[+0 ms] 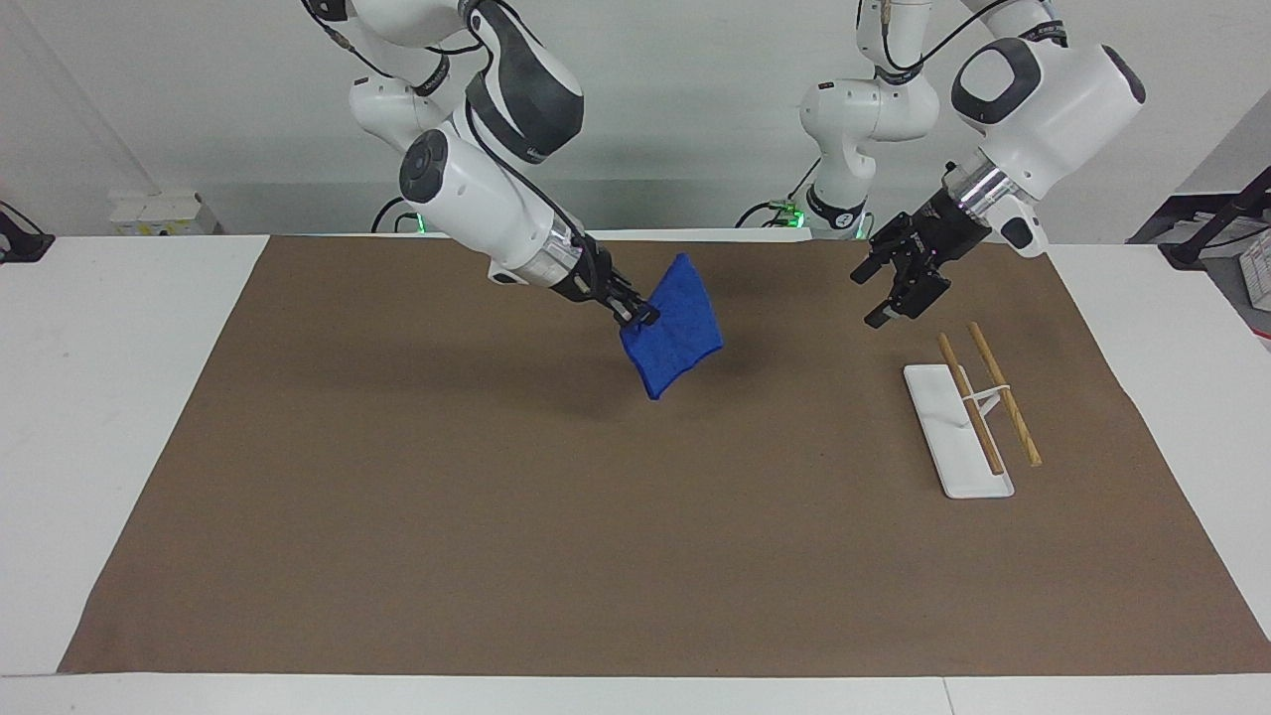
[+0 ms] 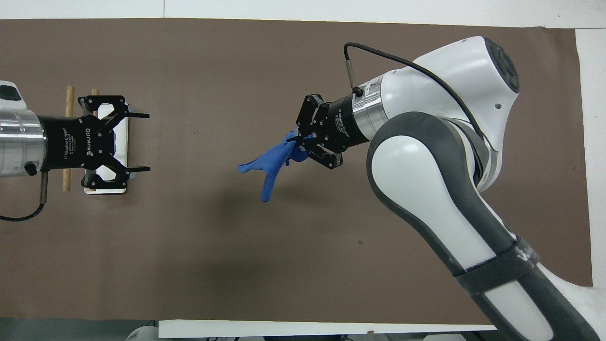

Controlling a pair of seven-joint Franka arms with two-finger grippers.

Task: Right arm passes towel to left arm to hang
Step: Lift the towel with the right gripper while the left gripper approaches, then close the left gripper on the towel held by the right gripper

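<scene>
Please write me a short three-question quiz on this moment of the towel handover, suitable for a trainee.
1. True or false: the towel lies flat on the brown mat.
2. Which gripper grips the towel? A) left gripper B) right gripper C) neither
3. Fill in: the left gripper's fingers are ____, and it hangs over the mat close to the rack.

Key
1. False: it hangs in the air from the gripper, over the middle of the mat.
2. B.
3. Open; it holds nothing, and a clear gap separates it from the towel.
</scene>
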